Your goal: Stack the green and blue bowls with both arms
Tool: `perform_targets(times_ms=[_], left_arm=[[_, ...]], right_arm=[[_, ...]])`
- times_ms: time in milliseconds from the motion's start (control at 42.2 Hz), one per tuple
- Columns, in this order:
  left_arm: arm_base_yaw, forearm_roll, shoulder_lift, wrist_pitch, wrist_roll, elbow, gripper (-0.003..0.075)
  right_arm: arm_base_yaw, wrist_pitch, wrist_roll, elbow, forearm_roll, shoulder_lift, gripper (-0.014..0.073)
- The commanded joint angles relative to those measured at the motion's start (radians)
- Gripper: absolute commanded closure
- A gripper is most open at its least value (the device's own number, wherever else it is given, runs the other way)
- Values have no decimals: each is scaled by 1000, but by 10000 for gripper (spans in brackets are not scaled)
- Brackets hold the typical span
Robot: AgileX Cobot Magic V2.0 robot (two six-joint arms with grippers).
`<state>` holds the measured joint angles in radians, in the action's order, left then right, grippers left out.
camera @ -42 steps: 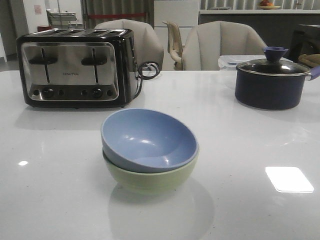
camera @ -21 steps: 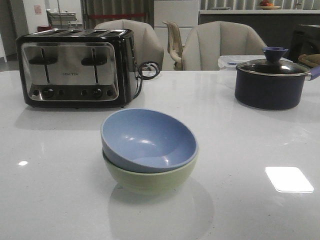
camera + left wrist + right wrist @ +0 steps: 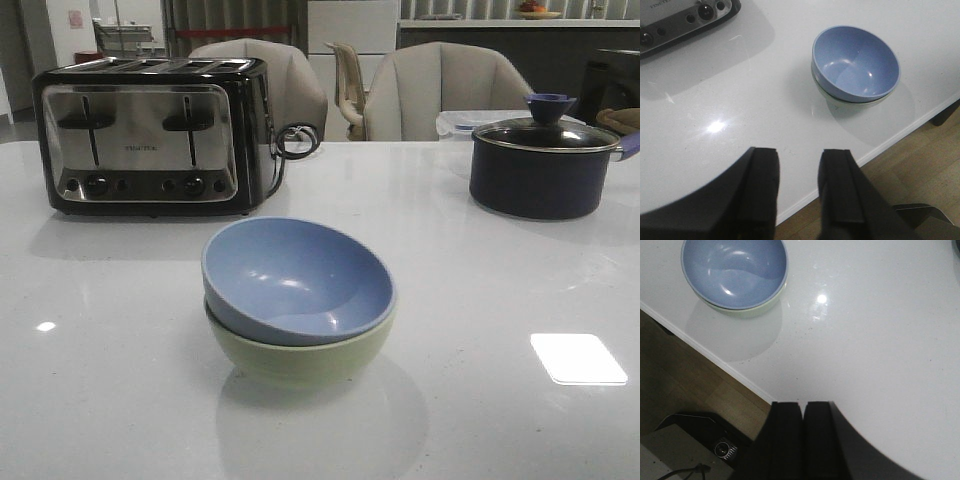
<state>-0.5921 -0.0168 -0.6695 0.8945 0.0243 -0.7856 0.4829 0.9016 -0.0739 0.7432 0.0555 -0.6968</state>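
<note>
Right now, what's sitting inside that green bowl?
The blue bowl is nested in the green bowl, slightly tilted and empty. It covers the green bowl's inside, so anything beneath stays hidden.

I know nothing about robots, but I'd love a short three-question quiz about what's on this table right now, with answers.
1. True or false: the dusty blue round bowl sits nested inside the pale sage green round bowl.
2. Multiple choice: what stands at the table's far left in the front view? A) the black-and-chrome four-slot toaster B) the dark navy lidded pot C) a kettle.
3. Which gripper has a visible gap between its fingers, the left gripper or the right gripper?

Key
1. True; it sits slightly tilted.
2. A.
3. The left gripper; the right gripper's fingers are pressed together, and neither holds anything.
</note>
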Motion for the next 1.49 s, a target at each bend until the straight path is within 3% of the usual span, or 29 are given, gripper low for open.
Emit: perform_targets(times_ms=[0, 71, 616, 711, 853, 1137, 1280, 1469], left_arm=[[-7, -2, 2, -77, -13, -28, 581], [-7, -2, 2, -77, -13, -28, 627], [-7, -2, 11, -77, -10, -23, 622], [35, -63, 40, -101, 24, 0, 622], [154, -83, 149, -298, 24, 139, 622], [402, -8, 487, -872, 24, 609, 622], [462, 8, 622, -962, 24, 739, 622], [527, 30, 689, -967, 24, 791, 622]], right_arm=[[-4, -60, -7, 26, -11, 4, 557], [-4, -60, -7, 26, -11, 4, 558], [-4, -36, -6, 26, -9, 4, 558], [-4, -35, -6, 26, -9, 4, 558], [-4, -34, -6, 26, -9, 4, 558], [-4, -33, -6, 26, -9, 4, 558], [-4, -33, -6, 26, -9, 4, 558], [-4, -33, -6, 26, -9, 4, 558]])
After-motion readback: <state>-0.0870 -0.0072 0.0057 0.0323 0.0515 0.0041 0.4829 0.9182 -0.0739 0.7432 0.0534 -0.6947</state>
